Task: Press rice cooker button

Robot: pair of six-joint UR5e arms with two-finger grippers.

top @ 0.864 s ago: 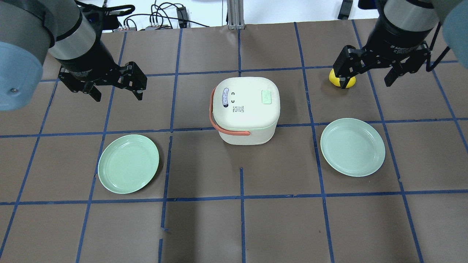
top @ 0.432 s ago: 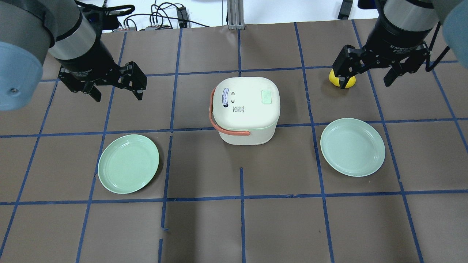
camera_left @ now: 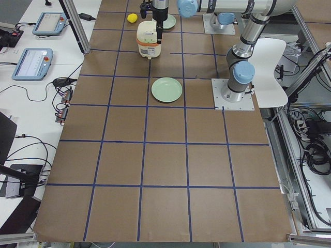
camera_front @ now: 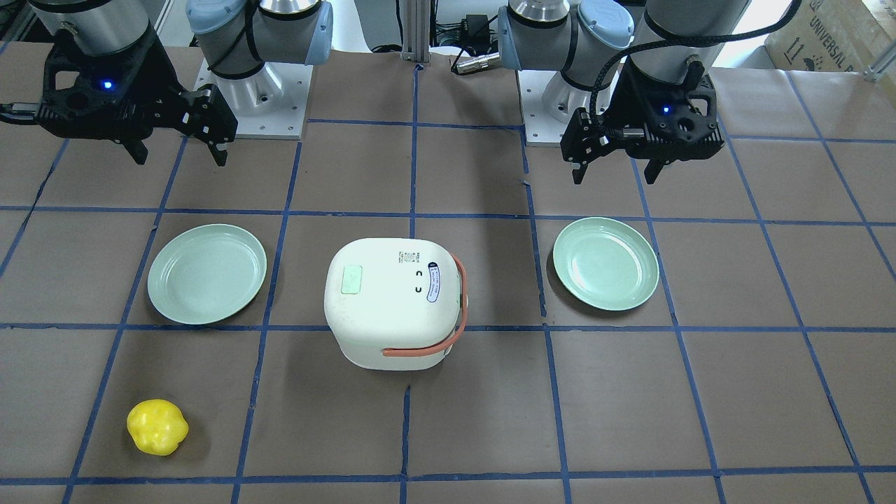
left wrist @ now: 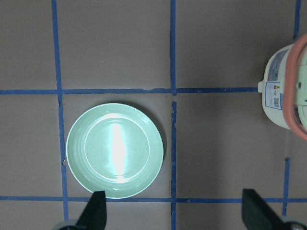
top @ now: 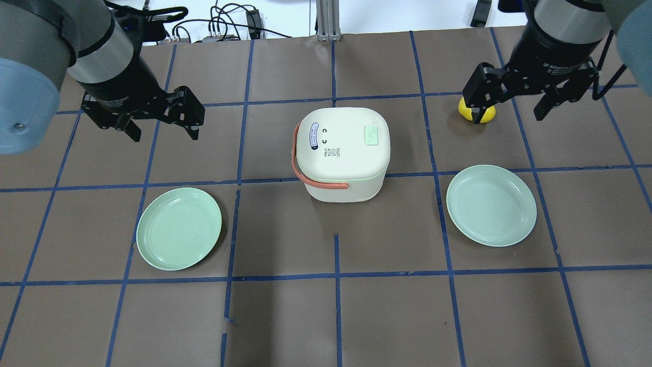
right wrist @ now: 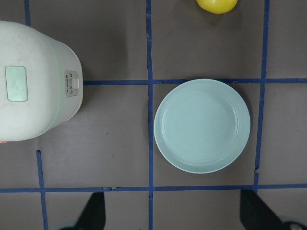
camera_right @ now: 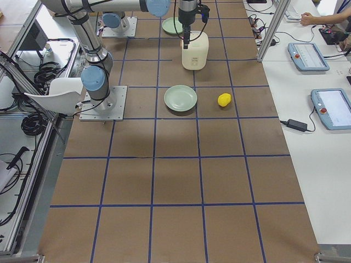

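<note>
The cream-white rice cooker (top: pixel 344 153) stands closed at the table's middle, its orange-red handle folded down on the side toward my left arm. A pale green square button (top: pixel 371 135) sits on its lid, which also shows in the front view (camera_front: pixel 351 280) and the right wrist view (right wrist: pixel 16 83). A small control panel (right wrist: pixel 72 84) is on the cooker's side wall facing my right arm. My left gripper (top: pixel 164 131) is open and empty, hovering left of the cooker. My right gripper (top: pixel 509 114) is open and empty, hovering far right of it.
A pale green plate (top: pixel 179 228) lies front left of the cooker and another (top: pixel 491 205) front right. A yellow lemon-like object (camera_front: pixel 157 427) lies on the far right of the table, partly behind my right gripper's finger in the overhead view.
My right gripper has stayed in place. The left gripper and the cooker have not moved.
</note>
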